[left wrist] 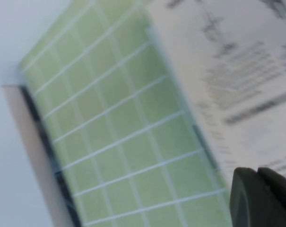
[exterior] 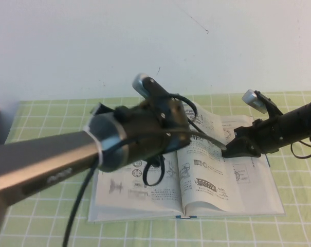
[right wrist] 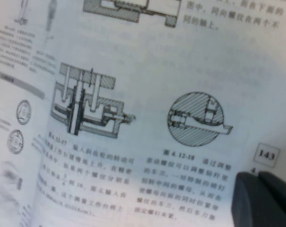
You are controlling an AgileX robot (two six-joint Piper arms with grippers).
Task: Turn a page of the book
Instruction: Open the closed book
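A green cloth with a white grid covers the tabletop (exterior: 37, 211), running back to a plain white wall (exterior: 93, 41). At the far left edge stands a pale board-like object (left wrist: 31, 142); I can't make out what it is.

The book (exterior: 145, 200) lies open and flat in the middle of the cloth, its spine pointing toward the robot, thin blue-grey cover edges showing along the near and right sides. The left half carries rows of small mechanical drawings. On the right half, the page (exterior: 209, 170) arches up off the stack below it, printed with text and small boxed figures.

The left arm (exterior: 52, 164) is the bulkiest thing in sight, reaching in from the near left across the left half of the book. The left gripper (left wrist: 261, 196) hangs above the book's left edge, well above the cloth; from here I cannot tell whether its fingers are apart or together.

The right arm (exterior: 294, 126) comes in from the right, low over the right-hand half. The right gripper (exterior: 228, 149) is closed on the edge of the arched page, close above a leaf numbered 143.
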